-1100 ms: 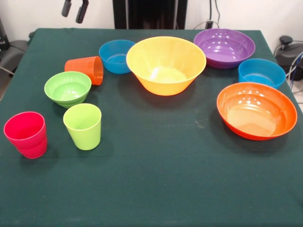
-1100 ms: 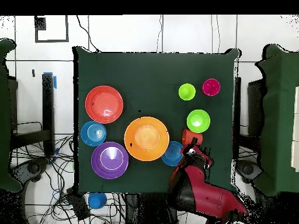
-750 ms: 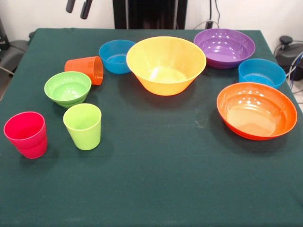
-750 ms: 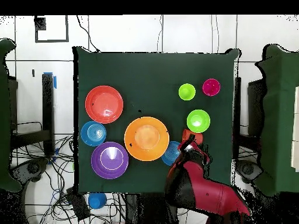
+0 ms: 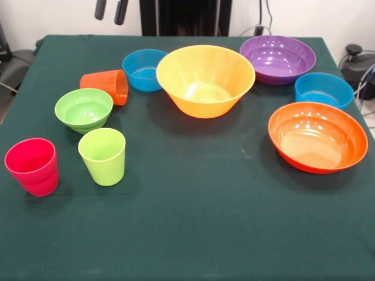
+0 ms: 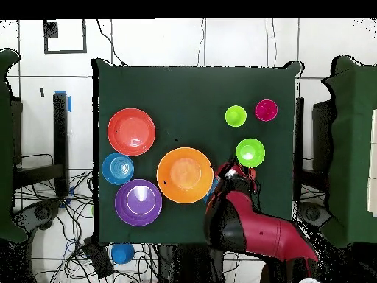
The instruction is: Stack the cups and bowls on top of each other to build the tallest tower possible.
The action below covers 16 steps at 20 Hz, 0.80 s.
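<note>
My gripper (image 5: 111,10) shows only its two dark fingertips at the top edge, apart and empty, above and behind the orange cup (image 5: 105,85), which lies on its side. The lime green cup (image 5: 102,155) and the pinkish red cup (image 5: 33,165) stand upright at the front left. The big yellow-orange bowl (image 5: 205,79) sits in the middle, with a small blue bowl (image 5: 143,69) to its left. The small green bowl (image 5: 84,109), purple bowl (image 5: 278,58), second blue bowl (image 5: 323,89) and red-orange bowl (image 5: 317,136) all sit alone. No tower stands. The big pink bowl is out of view.
Everything rests on a dark green tablecloth (image 5: 187,234). In the overhead view the red and black arm (image 6: 254,225) reaches over the table's near edge and hides the orange cup. Cables and a small blue object (image 6: 122,253) lie off the table.
</note>
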### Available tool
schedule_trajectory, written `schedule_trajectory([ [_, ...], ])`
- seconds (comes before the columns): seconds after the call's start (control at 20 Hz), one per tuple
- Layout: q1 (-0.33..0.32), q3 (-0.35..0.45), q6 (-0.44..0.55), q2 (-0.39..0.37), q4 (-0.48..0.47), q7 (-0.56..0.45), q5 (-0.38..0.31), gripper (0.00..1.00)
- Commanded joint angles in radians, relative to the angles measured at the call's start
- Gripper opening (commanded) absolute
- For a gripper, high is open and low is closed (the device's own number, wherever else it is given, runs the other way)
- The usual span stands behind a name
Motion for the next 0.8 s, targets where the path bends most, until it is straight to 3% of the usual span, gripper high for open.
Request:
schedule_trajectory([
  [0.05, -0.03, 0.239, 0.165, 0.035, 0.108, 0.071, 0.018, 1.0],
  [0.25, -0.002, 0.238, 0.15, 0.039, 0.145, 0.108, 0.044, 1.0],
  [0.45, 0.079, 0.182, 0.148, 0.011, 0.16, 0.144, 0.101, 1.0],
  [0.8, 0.127, 0.17, 0.147, 0.003, 0.157, 0.157, 0.196, 1.0],
])
